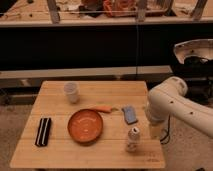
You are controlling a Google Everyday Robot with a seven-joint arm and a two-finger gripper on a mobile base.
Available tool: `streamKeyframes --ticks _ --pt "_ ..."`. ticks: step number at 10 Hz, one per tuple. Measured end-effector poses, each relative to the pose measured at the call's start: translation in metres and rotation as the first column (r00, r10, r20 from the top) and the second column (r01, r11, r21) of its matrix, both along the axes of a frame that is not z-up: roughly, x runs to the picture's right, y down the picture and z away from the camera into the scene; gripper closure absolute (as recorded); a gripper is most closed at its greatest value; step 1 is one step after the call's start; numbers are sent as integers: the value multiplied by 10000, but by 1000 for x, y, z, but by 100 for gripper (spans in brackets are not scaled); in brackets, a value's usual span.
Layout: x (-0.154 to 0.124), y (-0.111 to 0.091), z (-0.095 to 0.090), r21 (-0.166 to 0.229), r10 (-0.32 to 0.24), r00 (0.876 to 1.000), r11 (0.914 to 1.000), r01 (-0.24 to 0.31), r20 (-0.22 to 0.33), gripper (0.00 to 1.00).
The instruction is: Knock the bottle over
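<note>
The small whitish bottle [133,137] stands upright near the front right of the wooden counter [100,156], between an orange plate [86,126] and the robot's tool [156,132]. The tool, fingers spread, hangs just beside the bottle at the counter's right edge.

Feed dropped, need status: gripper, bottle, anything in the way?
Gripper well above table right edge, just right of bottle. Bottle upright, not yet knocked. Nothing between them; blue object sits behind bottle.
</note>
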State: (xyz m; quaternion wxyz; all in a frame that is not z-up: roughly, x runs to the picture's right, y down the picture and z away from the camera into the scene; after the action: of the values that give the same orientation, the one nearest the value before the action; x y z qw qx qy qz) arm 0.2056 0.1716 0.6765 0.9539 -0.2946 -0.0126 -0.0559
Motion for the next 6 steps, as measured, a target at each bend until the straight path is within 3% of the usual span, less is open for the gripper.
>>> streamKeyframes --ticks 6 --pt "-19 8 1 -62 -348 9990 9994 350 293 22"
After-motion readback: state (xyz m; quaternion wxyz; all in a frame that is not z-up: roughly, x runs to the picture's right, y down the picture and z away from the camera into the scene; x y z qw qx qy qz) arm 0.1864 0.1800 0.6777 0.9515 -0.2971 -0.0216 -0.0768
